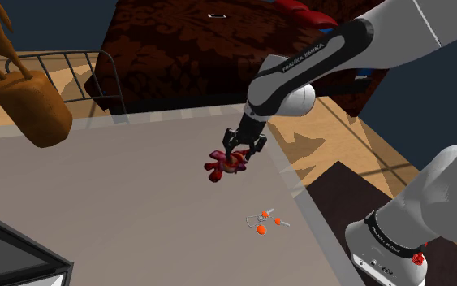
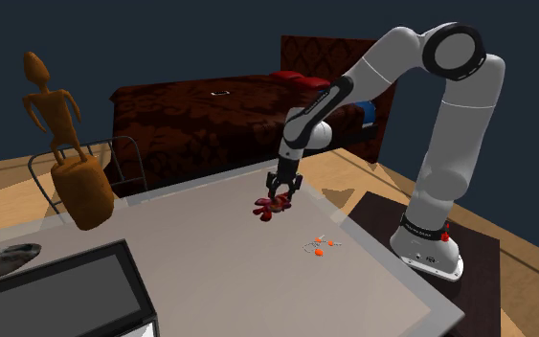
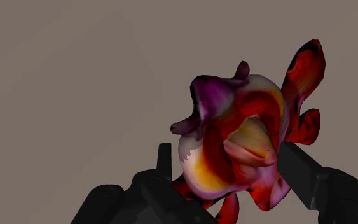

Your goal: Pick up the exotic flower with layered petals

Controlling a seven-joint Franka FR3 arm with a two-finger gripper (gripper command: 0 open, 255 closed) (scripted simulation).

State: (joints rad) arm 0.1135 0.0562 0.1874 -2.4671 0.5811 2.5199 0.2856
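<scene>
Red, purple and yellow on the flower (image 3: 241, 140): layered, curling petals, with a pale patch low down. Pinched from both sides by the gripper (image 1: 236, 154), over the grey table (image 1: 137, 203), near its edge on the stand's side. Lower petals tucked behind the black fingers (image 3: 165, 167) and cut off by the frame. Touching the table or just clear of it: cannot tell.

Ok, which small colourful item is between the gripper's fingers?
The red-purple flower, clasped by the gripper; the orange-beaded wire piece lies apart on the table.
</scene>
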